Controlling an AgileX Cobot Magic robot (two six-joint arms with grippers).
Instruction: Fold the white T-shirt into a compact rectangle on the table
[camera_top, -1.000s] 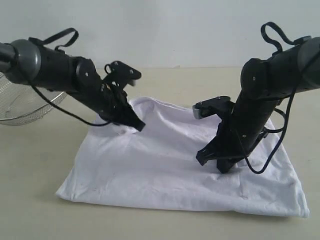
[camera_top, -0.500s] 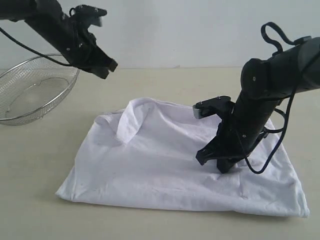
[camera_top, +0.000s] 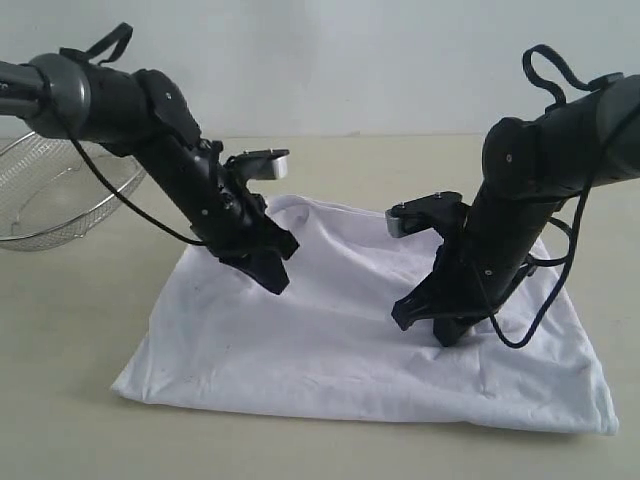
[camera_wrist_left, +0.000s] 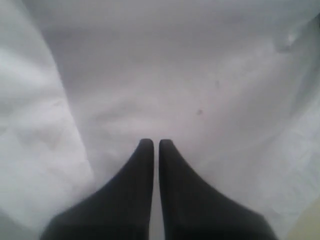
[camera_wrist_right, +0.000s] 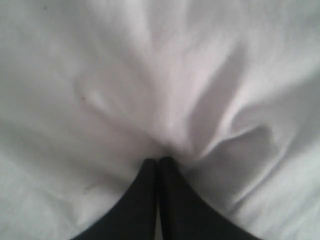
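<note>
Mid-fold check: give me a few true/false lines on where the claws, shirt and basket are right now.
The left claw and right claw are both down on the shirt. True.
The left claw is wide open. False: its fingers are shut, with only a slit between them.
Cloth puckers at the right claw's tips. True.
The basket sits on the shirt. False: it stands on the table, to the left of the shirt in the exterior view.

Matte black arms (camera_top: 180, 160) bear grey joints (camera_top: 55, 95) and looped cables (camera_top: 545, 50); left pincer (camera_wrist_left: 155, 144) and right pincer (camera_wrist_right: 158, 161) taper, black.
</note>
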